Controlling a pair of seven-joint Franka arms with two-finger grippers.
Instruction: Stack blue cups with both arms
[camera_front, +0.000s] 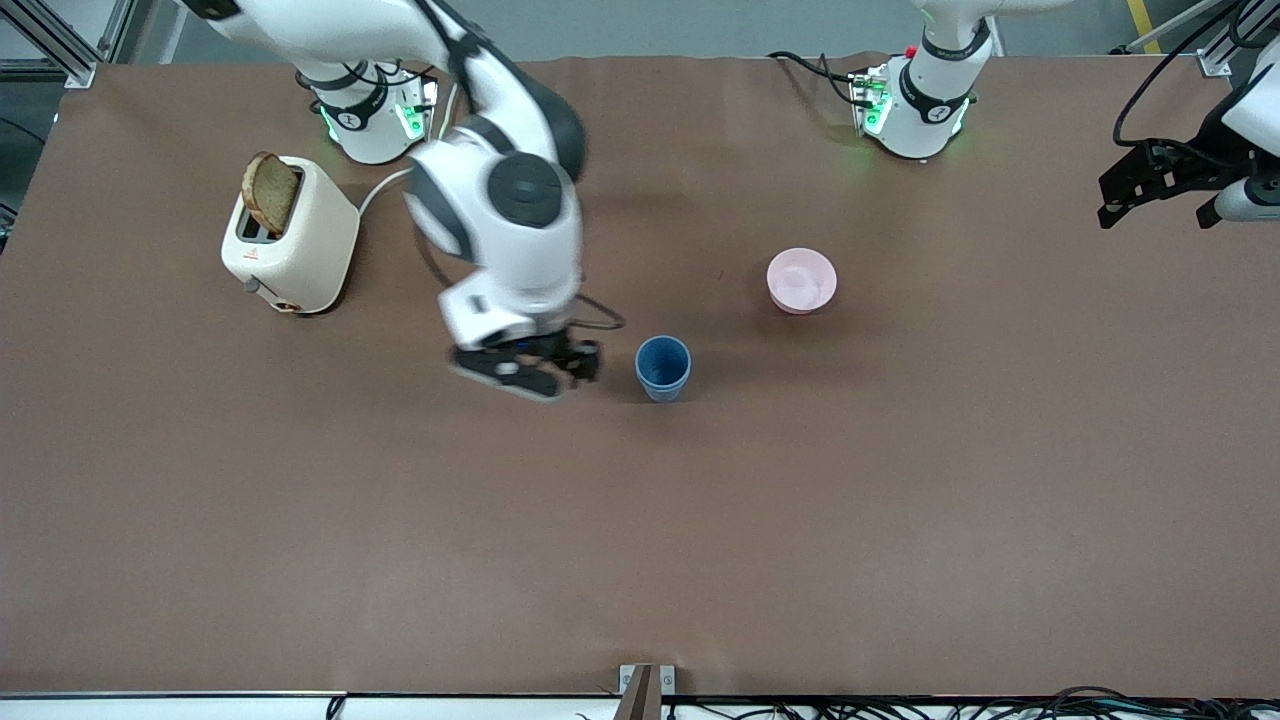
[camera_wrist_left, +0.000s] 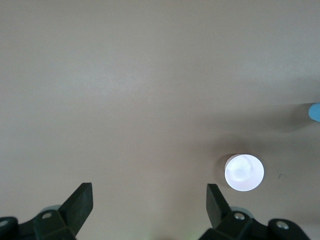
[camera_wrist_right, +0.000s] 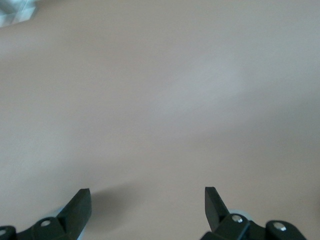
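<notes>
Blue cups (camera_front: 663, 368) appear nested mid-bench; stacking judged done. Right gripper (camera_front: 540, 372) beside them, spread, empty. Left gripper (camera_front: 1150, 185) waits at bench edge, spread, empty.

The brown desk (camera_front: 300, 520) carries a cream toaster (camera_front: 290, 245) near the right arm's base, a blue cup (camera_front: 663, 368) and a pink bowl (camera_front: 801, 280).

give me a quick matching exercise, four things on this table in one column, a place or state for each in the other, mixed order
1. blue cup
2. pink bowl
3. toaster
4. left gripper

A. holds a slice of bread, at the right arm's end of the table
B. upright beside the right gripper
C. open, waiting at the left arm's end of the table
D. empty, farther from the front camera than the cup

Pairs: 1-B, 2-D, 3-A, 4-C
</notes>
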